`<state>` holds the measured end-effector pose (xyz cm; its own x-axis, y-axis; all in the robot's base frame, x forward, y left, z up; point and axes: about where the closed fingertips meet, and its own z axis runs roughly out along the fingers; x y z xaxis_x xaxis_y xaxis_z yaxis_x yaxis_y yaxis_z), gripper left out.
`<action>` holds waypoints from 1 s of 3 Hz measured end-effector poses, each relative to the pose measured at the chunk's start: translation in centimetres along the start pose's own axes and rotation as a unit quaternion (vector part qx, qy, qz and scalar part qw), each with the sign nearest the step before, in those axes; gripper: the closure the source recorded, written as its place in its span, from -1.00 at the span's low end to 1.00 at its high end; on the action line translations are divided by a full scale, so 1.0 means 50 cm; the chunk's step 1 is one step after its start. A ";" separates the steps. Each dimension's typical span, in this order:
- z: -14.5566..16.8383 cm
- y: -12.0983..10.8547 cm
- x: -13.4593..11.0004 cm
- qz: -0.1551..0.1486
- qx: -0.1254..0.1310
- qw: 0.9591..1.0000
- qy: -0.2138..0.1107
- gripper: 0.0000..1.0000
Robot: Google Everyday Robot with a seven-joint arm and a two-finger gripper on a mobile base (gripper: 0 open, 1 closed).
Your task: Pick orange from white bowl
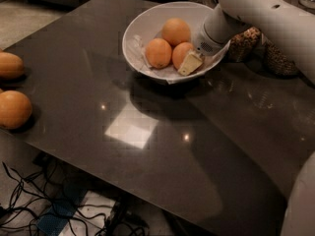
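The white bowl (pixel 135 41) with a crinkled paper lining stands at the far middle of the dark table. Three oranges lie in it: one at the back (pixel 176 31), one at the front left (pixel 158 52) and one at the front right (pixel 181 53). My gripper (pixel 190 62) reaches down into the bowl from the upper right. Its pale tip rests against the right side of the front right orange. The white arm (pixel 256 9) hides the bowl's right rim.
Two more oranges (pixel 14 109) (pixel 9 65) lie at the far left, on the table. Glass jars of grains (pixel 244 44) (pixel 278 59) stand right of the bowl, under the arm. Cables (pixel 29 205) lie on the floor below the table's front edge.
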<state>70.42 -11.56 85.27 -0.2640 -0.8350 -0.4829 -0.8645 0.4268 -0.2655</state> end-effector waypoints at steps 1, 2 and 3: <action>0.000 0.000 0.000 0.000 0.000 1.000 0.000 1.00; -0.020 0.005 -0.009 -0.009 -0.003 1.000 -0.009 1.00; -0.070 0.015 -0.022 -0.025 -0.004 0.999 -0.027 1.00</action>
<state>68.57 -11.52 88.52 -0.1971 -0.8346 -0.5143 -0.8791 0.3827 -0.2841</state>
